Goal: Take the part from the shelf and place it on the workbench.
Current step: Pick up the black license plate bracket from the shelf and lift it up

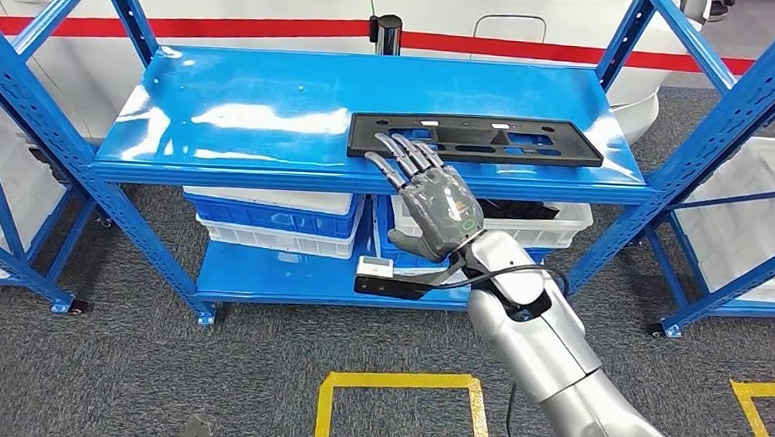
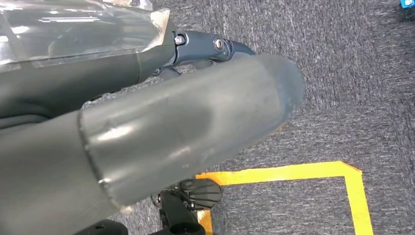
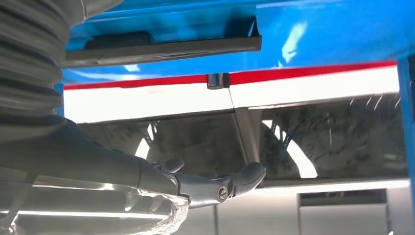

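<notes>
We find the black part (image 1: 476,139) flat on the top shelf (image 1: 269,112), long axis running L-R along the front edge. R hand (image 1: 435,196), fingers (image 1: 407,159) apart and empty, reaches its near-left end; contact unclear. L hand (image 2: 147,142): fingers' state can't tell.

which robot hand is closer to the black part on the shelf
Right. The right robot hand reaches up with fingertips at the black part's near edge; the left robot hand hangs low over the carpet floor.
</notes>
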